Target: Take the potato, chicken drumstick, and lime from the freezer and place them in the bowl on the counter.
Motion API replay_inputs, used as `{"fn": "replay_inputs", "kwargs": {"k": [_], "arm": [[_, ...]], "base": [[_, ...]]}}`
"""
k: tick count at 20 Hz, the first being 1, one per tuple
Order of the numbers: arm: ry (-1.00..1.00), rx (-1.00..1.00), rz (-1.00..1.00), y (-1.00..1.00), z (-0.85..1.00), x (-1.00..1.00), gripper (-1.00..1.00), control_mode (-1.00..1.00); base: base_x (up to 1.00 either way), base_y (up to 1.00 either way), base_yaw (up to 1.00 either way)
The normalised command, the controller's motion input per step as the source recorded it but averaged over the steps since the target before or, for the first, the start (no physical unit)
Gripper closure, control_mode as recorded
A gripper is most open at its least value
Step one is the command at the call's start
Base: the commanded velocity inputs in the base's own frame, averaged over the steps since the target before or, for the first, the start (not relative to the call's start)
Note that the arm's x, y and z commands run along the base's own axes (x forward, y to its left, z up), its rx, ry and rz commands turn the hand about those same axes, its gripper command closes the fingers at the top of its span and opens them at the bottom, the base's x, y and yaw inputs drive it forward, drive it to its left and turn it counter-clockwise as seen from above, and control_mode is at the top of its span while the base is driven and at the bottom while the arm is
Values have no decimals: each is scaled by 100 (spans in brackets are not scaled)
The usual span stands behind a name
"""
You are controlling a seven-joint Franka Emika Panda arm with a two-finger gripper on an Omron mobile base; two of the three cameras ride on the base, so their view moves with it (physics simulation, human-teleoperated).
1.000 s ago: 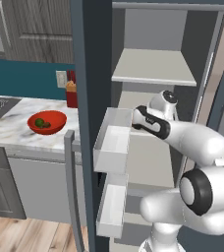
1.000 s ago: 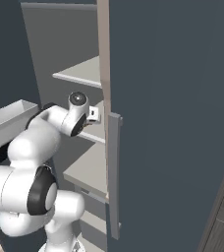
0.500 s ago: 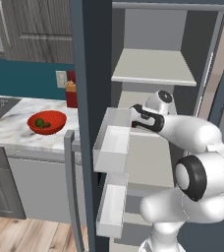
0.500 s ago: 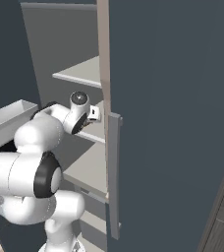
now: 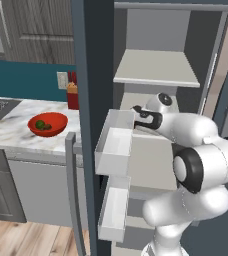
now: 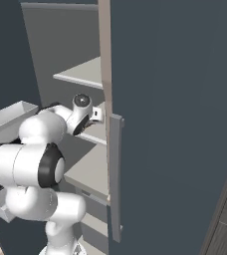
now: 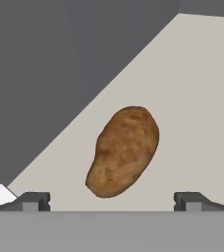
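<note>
Potato [image 7: 124, 150] matt, rough-speckled; bowl [image 5: 47, 124] glossy; counter [image 5: 16, 135] marbled, perhaps polished

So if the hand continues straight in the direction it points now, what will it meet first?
Most likely the oval brown potato lying on the pale grey freezer shelf. It sits between the open hand fingertips' line, slightly right of centre; how far ahead is unclear.

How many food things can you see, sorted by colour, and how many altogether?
Brown: 1, the potato lying on the freezer shelf ahead of the open gripper.
Green: 1, the lime in the red bowl on the counter.
A darker piece sits beside the lime, too small to name.
Total: 2 sure foods.
</note>
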Motion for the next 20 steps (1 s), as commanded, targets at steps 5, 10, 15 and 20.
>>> {"fn": "replay_inputs", "kwargs": {"k": [5, 10, 15, 20], "arm": [[0, 0, -1, 0, -22, 20, -100, -100], [0, 0, -3, 3, -12, 23, -100, -100], [0, 0, -1, 0, -15, 23, -100, -100], [0, 0, 0, 0, -18, 15, -100, -100]], "base": [[0, 0, 0], [0, 0, 0], [0, 0, 0], [0, 0, 0]]}}
